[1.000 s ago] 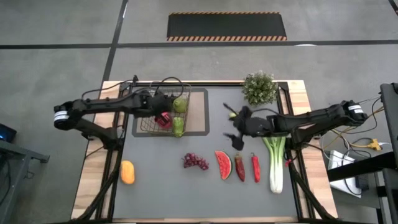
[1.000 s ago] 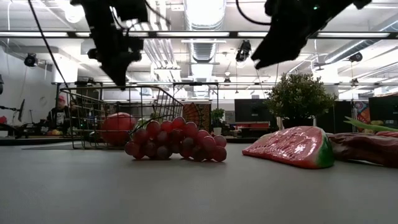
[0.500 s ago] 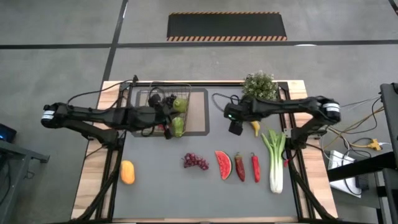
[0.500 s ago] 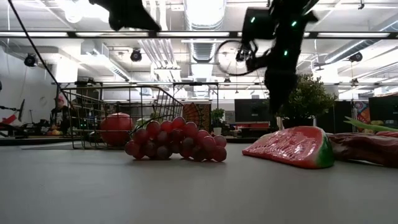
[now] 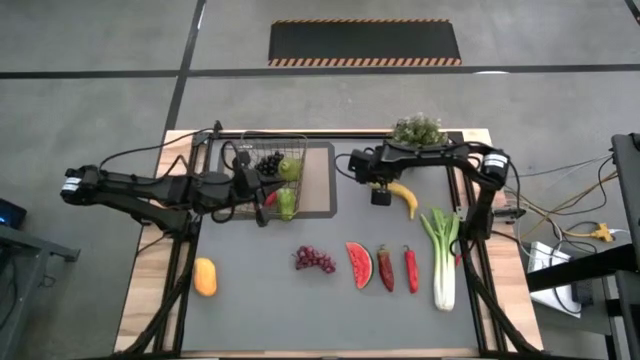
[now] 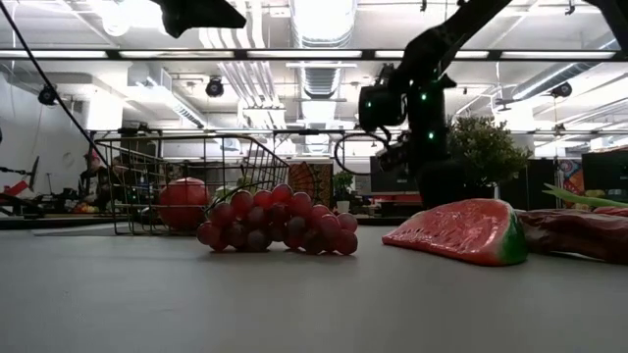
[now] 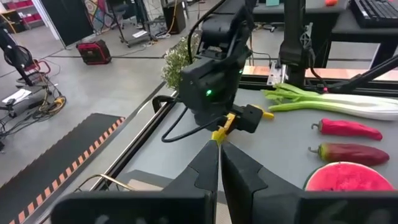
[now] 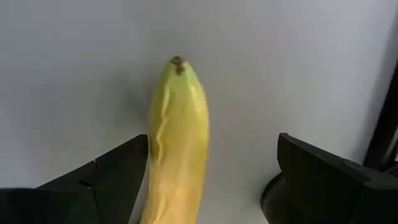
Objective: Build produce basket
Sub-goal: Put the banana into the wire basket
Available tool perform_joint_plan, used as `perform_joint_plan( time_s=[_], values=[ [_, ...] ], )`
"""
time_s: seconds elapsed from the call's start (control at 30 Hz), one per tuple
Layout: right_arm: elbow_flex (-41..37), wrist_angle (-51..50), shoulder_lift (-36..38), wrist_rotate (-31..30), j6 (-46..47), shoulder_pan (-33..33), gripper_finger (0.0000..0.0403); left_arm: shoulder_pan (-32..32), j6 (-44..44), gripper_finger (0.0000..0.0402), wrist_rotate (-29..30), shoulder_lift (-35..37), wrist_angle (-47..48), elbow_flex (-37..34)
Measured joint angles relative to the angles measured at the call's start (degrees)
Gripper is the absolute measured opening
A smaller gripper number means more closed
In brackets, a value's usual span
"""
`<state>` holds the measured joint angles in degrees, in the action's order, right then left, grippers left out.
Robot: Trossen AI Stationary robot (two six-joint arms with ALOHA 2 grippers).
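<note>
- The room was a large hall with a grey concrete floor (image 5: 90,60), a dark striped floor mat (image 5: 365,42) beyond the table, and ceiling lights and ductwork in the low view.
- The tabletop (image 5: 260,300) was a dark grey sheet on a wooden frame, with a tan mat (image 5: 318,180) at its far left-centre.
- The left arm (image 5: 150,186) reached in from the left edge towards the basket; the right arm (image 5: 450,160) bent in from the right, along the far edge.
- The basket (image 5: 250,150) stood on the tan mat, holding a red apple (image 6: 183,203), green pears (image 5: 288,168) and dark grapes (image 5: 268,160).
- A potted plant (image 5: 418,130) stood at the far edge, just beside the right arm.
- The leek (image 5: 443,255) lay on the right of the tabletop, with two red chilies (image 5: 398,268), the watermelon slice (image 5: 359,264) and purple grapes (image 5: 314,260) in a row to its left; the orange fruit (image 5: 204,276) lay apart at the near left.
- The left jaws (image 7: 217,163) were fully closed on nothing, high above the basket.
- The right jaws (image 8: 211,177) stood wide open, pointing down over the banana (image 8: 177,143), one finger (image 8: 115,171) at its side and the other well clear; whether it touched I could not tell.
- The banana lay flat on the tabletop, between the tan mat and the leek.
</note>
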<state>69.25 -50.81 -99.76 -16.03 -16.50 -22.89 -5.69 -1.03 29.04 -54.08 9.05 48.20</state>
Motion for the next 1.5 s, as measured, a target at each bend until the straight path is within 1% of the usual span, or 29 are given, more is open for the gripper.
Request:
perform_joint_plan(
  time_s=[0.17, 0.3, 0.43, 0.7, 0.77, 0.8, 1.0, 1.23, 1.37, 1.5],
  values=[
    [-0.04, 0.27, -1.90, 1.49, -0.40, -0.98, 0.0336, 0.00, 0.04, 0.0001, 0.00, -0.11, -0.06, -0.45],
    [-0.09, 0.52, -2.49, 2.55, -0.80, -1.03, 0.0312, 0.00, 0.04, 0.0001, -0.02, -0.11, -0.03, -0.87],
    [-0.11, 0.74, -2.80, 4.61, -0.01, -1.03, 0.0257, 0.02, 0.04, 0.0001, -0.02, -0.30, -0.06, -0.87],
    [-0.11, 1.29, -2.77, 5.09, -0.36, -1.01, 0.0117, 0.02, 0.02, 0.0001, -0.02, -0.36, -0.10, -0.87],
    [-0.11, 1.33, -2.71, 5.85, -0.91, -1.01, 0.0091, 0.02, 0.04, 0.0001, -0.02, -0.40, -0.10, -0.87],
    [-0.11, 1.35, -2.69, 5.97, -0.95, -0.91, 0.0085, 0.02, 0.04, 0.0001, -0.02, -0.42, -0.10, -0.87],
    [-0.15, 1.54, -1.62, 6.16, -1.06, 0.29, 0.0084, 0.05, 0.00, 0.0002, -0.04, -0.42, -0.78, -0.87],
    [-0.17, 2.02, 4.94, 6.49, -0.45, 4.22, 0.0093, 0.07, -0.01, 0.0002, -0.26, -0.42, -3.02, -0.87],
    [-0.34, 5.35, 10.68, 11.58, 0.75, 7.13, 0.0094, 0.04, -0.02, 0.0002, -0.33, -0.71, -4.43, -0.89],
    [-2.53, 15.36, 17.17, 16.80, 0.45, 10.61, 0.0095, 0.04, -0.09, 0.0004, -1.36, -1.17, -6.12, -0.91]
  ],
)
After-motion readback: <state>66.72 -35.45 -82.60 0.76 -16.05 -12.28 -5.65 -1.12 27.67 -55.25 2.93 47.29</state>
